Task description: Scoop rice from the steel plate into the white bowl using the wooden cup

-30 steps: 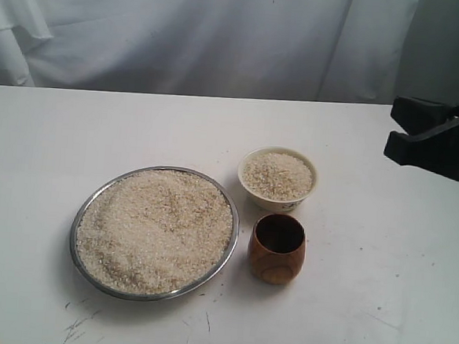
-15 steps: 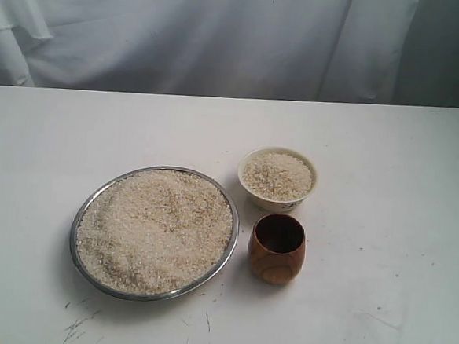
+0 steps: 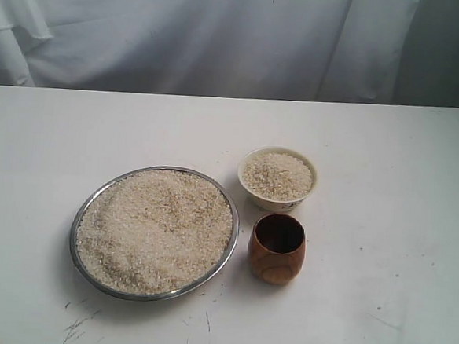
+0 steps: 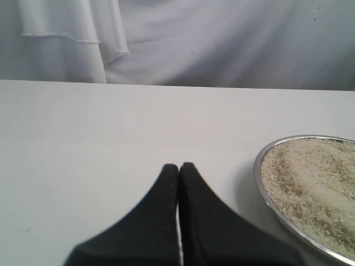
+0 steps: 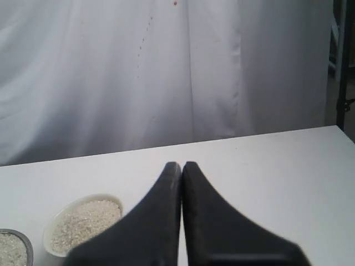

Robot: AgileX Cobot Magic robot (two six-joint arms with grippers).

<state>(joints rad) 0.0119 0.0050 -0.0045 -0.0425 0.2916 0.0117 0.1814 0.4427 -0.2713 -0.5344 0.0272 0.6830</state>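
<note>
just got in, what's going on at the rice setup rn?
Nothing is held. The left gripper and right gripper are both shut, touching nothing. The wooden cup stands upright and looks empty beside the steel plate, which is full of rice. The white bowl already holds rice too.

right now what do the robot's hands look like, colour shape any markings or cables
The left hand and right hand look alike: matte black, each with two smooth fingers that are broad at the base and taper to narrow rounded tips. No markings, cables or sleeves show in the wrist views. Neither arm appears in the exterior view, so the rest of the arms cannot be described.
</note>
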